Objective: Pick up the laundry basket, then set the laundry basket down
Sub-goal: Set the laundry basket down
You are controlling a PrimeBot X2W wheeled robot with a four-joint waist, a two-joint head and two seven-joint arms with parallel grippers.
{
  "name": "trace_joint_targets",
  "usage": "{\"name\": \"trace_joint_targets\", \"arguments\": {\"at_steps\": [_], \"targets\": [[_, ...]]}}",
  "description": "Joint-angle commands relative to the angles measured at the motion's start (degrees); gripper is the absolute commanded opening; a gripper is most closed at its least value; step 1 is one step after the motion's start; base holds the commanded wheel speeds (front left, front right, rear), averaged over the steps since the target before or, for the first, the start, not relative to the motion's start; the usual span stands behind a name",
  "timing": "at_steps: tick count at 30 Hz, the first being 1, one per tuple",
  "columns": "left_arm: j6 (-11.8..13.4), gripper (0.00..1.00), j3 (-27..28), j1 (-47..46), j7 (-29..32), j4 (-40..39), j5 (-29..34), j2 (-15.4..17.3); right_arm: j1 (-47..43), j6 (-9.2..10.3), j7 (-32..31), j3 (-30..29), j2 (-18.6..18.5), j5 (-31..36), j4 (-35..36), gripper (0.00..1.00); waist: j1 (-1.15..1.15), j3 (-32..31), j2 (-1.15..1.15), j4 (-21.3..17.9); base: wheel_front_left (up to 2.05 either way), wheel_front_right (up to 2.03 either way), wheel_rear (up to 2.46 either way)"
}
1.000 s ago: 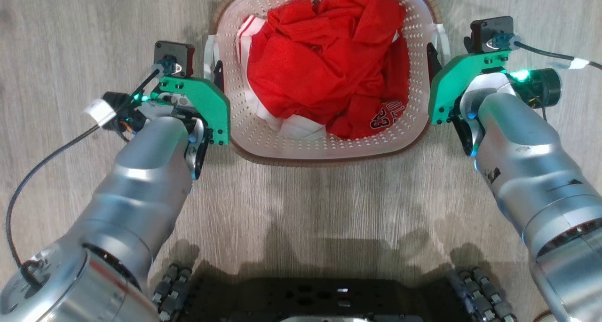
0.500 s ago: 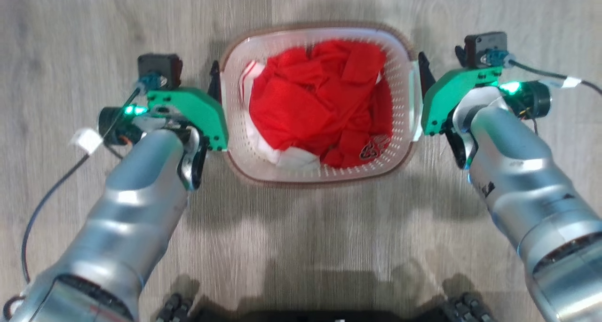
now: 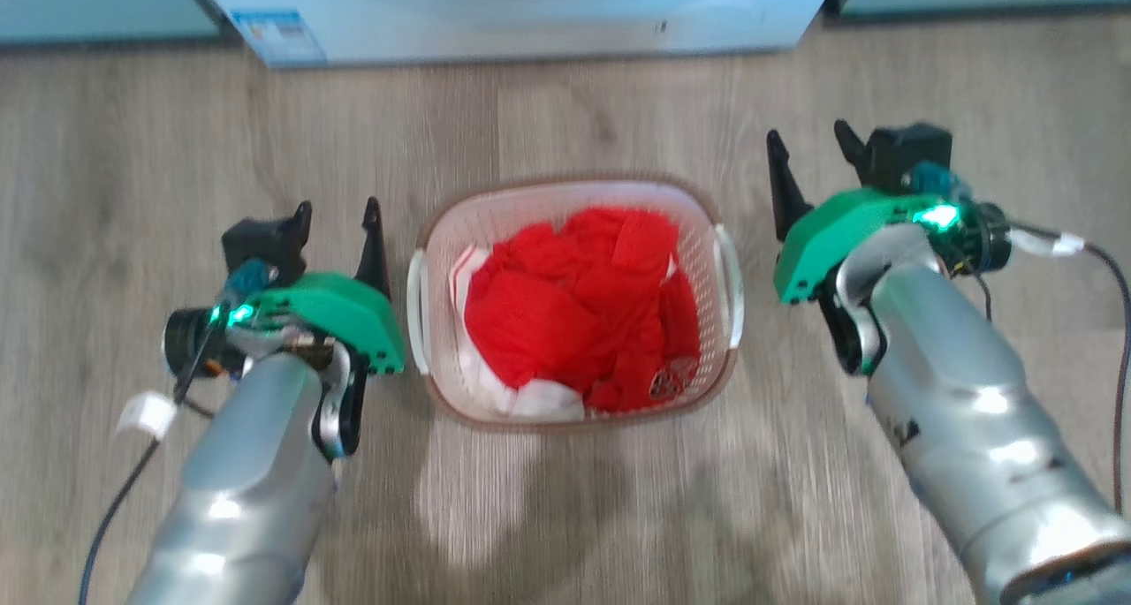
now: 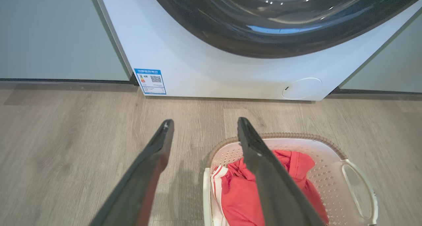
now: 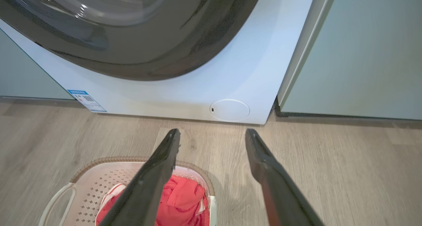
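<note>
Head view: shows the laundry basket [image 3: 565,184] upright on the floor [image 3: 565,517], toward the floor's far edge and a little short of the washer [image 3: 530,22]. Holds a heap of red clothes [image 3: 574,313] with some white cloth at the near-left corner, all below the rim. Places the left pincer [image 3: 338,221] just beside the basket's left handle [image 3: 415,309] and the right pincer [image 3: 808,146] a little to the right of the right handle [image 3: 732,287]. Both released, gripping nothing, touching nothing. Reads as the set-down step finished: basket on the floor, handles free. Calls next for little more than drawing both arms clear without clipping a handle or shoving the light basket across the floor.

Left wrist view: looks along the left pincer [image 4: 205,122], fingers spread wide and empty, toward the washer [image 4: 214,77] and its blue sticker [image 4: 150,81]. Catches the laundry basket [image 4: 329,173] low on the right, red clothes [image 4: 237,196] inside, partly behind one finger.

Right wrist view: looks along the right pincer [image 5: 212,132], likewise spread and empty, above bare floor. Catches the laundry basket [image 5: 99,179] low on the left with red clothes [image 5: 184,199] in it, and a pale cabinet [image 5: 356,54] beside the washer [image 5: 165,94].
</note>
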State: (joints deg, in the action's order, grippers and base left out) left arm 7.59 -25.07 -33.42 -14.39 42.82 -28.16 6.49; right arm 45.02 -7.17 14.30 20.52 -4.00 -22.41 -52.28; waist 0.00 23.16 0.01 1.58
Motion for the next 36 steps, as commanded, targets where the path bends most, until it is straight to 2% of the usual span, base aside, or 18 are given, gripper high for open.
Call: {"name": "trace_joint_targets", "arguments": {"at_steps": [1, 7, 8, 16, 27, 36], "targets": [[0.13, 1.0, 2.66, 0.52, -0.61, -2.48, 1.13, 1.46, -1.47, -0.32, 0.69, 0.23, 1.12, 0.96, 2.64, 1.0, 0.0, -3.8, -0.01, -0.64, 0.0, 0.0, 0.0], [-0.32, 1.0, 8.56, 8.37, -0.61, -11.84, 7.47, 0.88, -8.94, -0.32, 0.69, -2.45, 1.12, 4.28, 12.12, 1.0, 0.0, -9.37, -0.01, -1.05, 0.0, 0.0, 0.0], [-0.45, 1.0, 10.33, 11.06, -0.61, -15.32, 9.21, 0.61, -11.47, -0.32, 0.69, -3.22, 1.12, 5.11, 14.56, 1.0, 0.0, -10.97, -0.01, -1.08, 0.0, 0.0, 0.0], [-0.78, 1.0, 15.96, 21.54, -0.61, -27.22, 13.93, -1.04, -20.42, -0.32, 0.7, -5.48, 1.12, 6.88, 23.39, 1.0, 0.0, -15.72, -0.01, -1.32, 0.0, 0.0, 0.0], [-1.26, 1.0, 18.79, 33.16, -0.61, -33.73, 16.88, -2.24, -32.47, -0.32, 0.7, -8.32, 1.13, 8.84, 35.19, 1.0, 0.0, -21.57, -0.01, -1.94, 0.0, 0.0, 0.0], [-1.06, 1.0, 19.85, 38.05, -0.61, -37.01, 18.01, -2.76, -39.34, -0.32, 0.7, -10.66, 1.13, 9.72, 40.38, 1.0, 0.0, -23.73, -0.01, -2.24, 0.0, 0.0, 0.0]]}}
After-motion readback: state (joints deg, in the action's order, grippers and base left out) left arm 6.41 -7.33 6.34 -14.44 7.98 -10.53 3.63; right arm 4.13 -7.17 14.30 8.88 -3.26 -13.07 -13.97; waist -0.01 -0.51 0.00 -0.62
